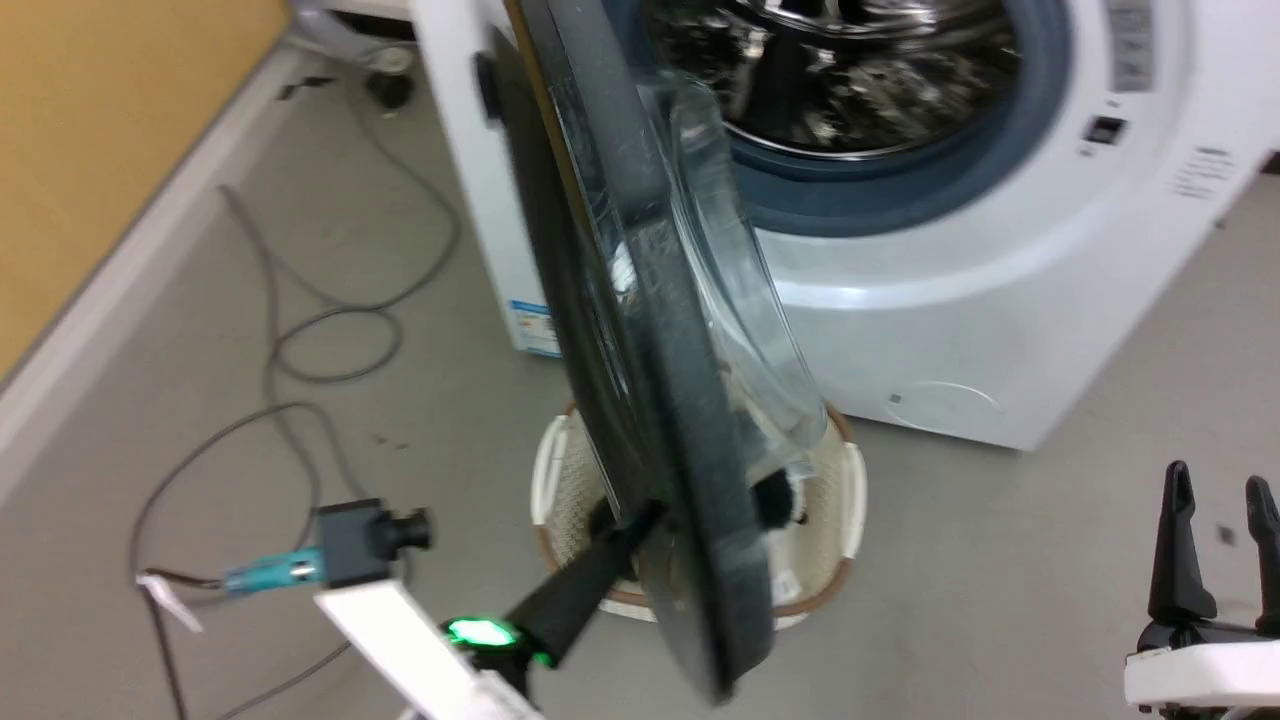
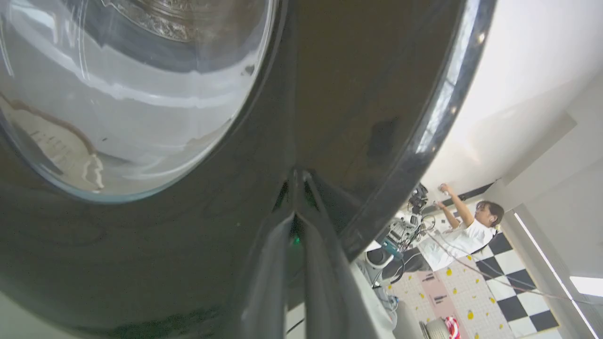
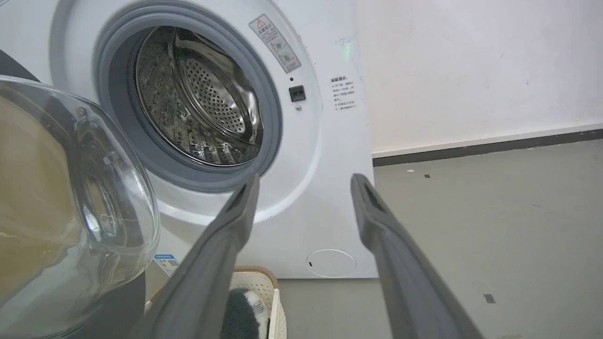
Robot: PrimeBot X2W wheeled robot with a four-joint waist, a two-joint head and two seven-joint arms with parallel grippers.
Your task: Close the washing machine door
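Hanging ajar, one washing machine door [image 1: 690, 500] overhangs one cream basket [image 1: 562, 480].

The washing machine door [image 1: 690, 400] stands edge-on down the middle of the head view, blurred, its top cut off by the upper edge. It hides most of the cream basket [image 1: 850, 480] at lower centre and the fingertips of the left gripper [image 1: 645, 518]. It also covers half of the blue label sticker [image 1: 532, 328], whose print is too small to read. The washing machine [image 1: 950, 330] loses its top at the upper edge. In the lower right corner the right gripper [image 1: 1220, 495] is cut by the bottom and right edges. At bottom centre of the right wrist view, a dark thing [image 3: 238, 314] in the basket sits partly behind a finger; what it is cannot be told.
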